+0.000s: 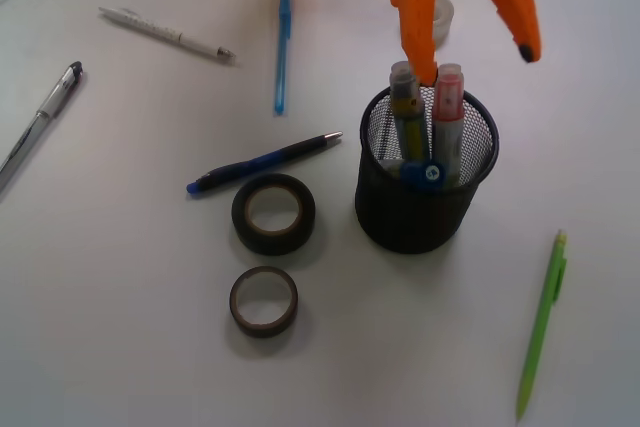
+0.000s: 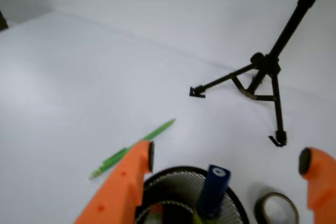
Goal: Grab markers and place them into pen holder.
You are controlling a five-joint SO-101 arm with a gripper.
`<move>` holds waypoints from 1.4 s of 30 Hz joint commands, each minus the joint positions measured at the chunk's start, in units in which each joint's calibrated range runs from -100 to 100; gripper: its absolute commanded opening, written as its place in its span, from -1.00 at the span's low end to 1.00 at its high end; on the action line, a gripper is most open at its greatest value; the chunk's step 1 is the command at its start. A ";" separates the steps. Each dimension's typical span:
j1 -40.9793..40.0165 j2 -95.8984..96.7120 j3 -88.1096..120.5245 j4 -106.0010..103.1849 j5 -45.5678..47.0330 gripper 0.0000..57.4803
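On the desk I see two black tape rolls, two blue pens and a white pen. A green mechanical pencil lies far right. A black tripod stands beyond.

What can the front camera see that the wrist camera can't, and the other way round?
Only the front view shows the pens lying loose on the table and two more markers, one red-capped, standing in the cup. Only the wrist view shows a black tripod. Both show the open orange hand above the black mesh cup, the blue-capped marker inside it, the green pencil, and a tape roll.
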 commanded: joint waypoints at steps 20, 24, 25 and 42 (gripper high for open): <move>26.70 -30.20 2.32 75.31 8.01 0.07; 28.72 -44.39 14.91 74.61 6.89 0.07; 28.79 -48.56 17.99 73.30 6.74 0.08; 19.44 -89.61 58.48 61.22 7.37 0.08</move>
